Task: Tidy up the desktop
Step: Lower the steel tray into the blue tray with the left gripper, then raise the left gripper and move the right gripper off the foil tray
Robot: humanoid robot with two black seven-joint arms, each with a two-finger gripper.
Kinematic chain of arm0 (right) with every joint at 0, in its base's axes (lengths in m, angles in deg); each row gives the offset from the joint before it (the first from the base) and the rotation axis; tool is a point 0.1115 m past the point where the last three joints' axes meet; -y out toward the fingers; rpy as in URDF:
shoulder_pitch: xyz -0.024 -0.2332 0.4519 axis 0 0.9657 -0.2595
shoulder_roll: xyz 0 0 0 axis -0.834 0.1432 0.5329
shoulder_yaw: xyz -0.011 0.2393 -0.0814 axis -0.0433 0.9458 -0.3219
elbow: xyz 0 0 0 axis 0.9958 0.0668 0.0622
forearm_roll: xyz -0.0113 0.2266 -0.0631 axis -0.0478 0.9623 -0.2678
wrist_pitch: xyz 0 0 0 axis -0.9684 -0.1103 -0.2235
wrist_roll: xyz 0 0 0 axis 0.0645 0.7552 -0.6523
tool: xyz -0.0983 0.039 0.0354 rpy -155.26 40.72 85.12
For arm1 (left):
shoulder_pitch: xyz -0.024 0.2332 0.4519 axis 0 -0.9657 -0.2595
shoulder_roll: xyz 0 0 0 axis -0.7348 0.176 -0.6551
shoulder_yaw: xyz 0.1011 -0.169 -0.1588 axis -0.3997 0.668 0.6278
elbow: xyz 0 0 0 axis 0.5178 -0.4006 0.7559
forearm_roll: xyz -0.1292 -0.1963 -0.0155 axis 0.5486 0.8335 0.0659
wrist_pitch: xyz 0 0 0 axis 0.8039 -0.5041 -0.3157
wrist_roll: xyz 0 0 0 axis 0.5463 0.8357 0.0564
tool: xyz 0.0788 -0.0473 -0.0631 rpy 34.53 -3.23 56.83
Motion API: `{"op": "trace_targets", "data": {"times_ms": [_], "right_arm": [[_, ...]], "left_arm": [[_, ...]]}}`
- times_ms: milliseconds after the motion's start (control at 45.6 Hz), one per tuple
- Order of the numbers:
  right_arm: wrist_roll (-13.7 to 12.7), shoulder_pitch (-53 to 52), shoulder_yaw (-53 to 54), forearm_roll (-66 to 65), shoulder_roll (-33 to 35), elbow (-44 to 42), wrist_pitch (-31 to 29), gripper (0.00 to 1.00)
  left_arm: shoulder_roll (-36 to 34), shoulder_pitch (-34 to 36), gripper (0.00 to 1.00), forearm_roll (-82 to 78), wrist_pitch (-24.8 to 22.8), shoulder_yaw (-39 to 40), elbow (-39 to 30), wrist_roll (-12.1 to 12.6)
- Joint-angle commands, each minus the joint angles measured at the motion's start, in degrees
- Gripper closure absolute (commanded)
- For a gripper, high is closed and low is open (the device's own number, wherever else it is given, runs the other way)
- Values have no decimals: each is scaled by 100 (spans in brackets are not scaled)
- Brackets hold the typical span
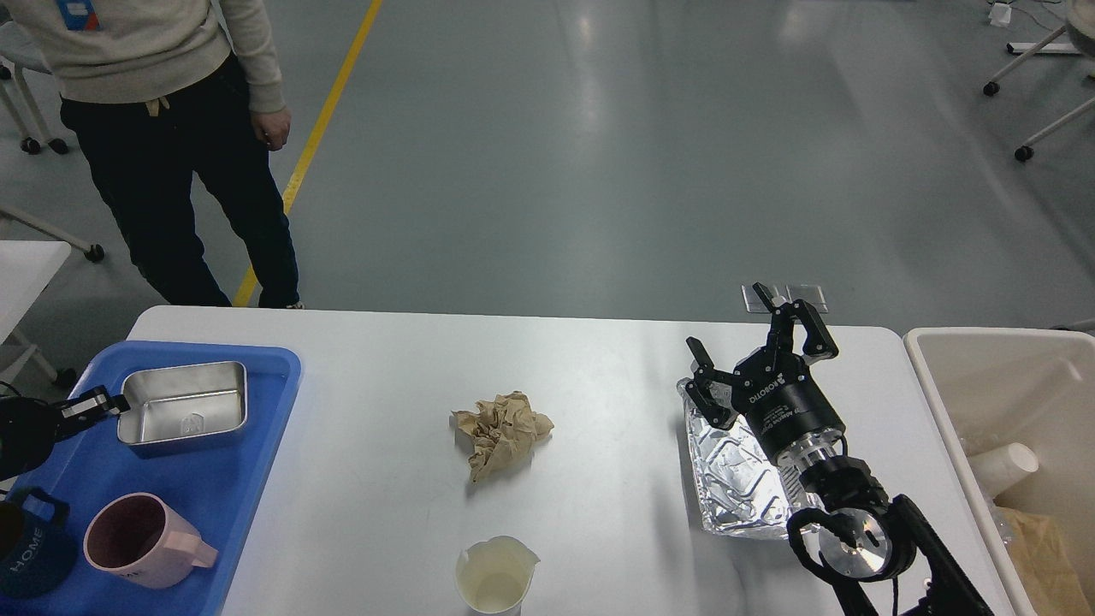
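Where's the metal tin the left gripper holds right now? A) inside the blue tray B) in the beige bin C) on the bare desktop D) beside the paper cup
A: the metal tin sits within the blue tray rim, the left gripper at its edge.

White surface [599, 359]: blue tray [248, 479] at left edge, crumpled paper [502, 430] centre, cup [496, 575] near edge, foil tray [736, 483] right.

Dark mug [26, 547] cut by left edge, beige bin [1009, 428] cut right — person [162, 128] headless.
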Motion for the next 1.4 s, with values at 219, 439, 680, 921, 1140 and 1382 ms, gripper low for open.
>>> {"op": "trace_targets", "data": {"times_ms": [219,439,680,921,1140,1382], "right_arm": [[0,-35,0,-87,-28,-84,0,0],[0,-17,0,-87,-19,-84,-9,0],[0,-8,0,-87,-10,-76,-9,0],[0,-26,0,-87,-19,-84,-9,0],[0,-26,0,-87,-19,-76,-9,0],[0,-17,0,-87,16,-67,-9,0]], "left_arm": [[366,-11,99,45,31,70,587,-26],[603,-2,95,53,127,70,649,-26],[744,68,38,89,242,88,649,-26],[709,121,4,650,233,97,649,36],[577,516,4,2732,242,185,640,71],[682,912,4,4570,277,685,570,10]]}}
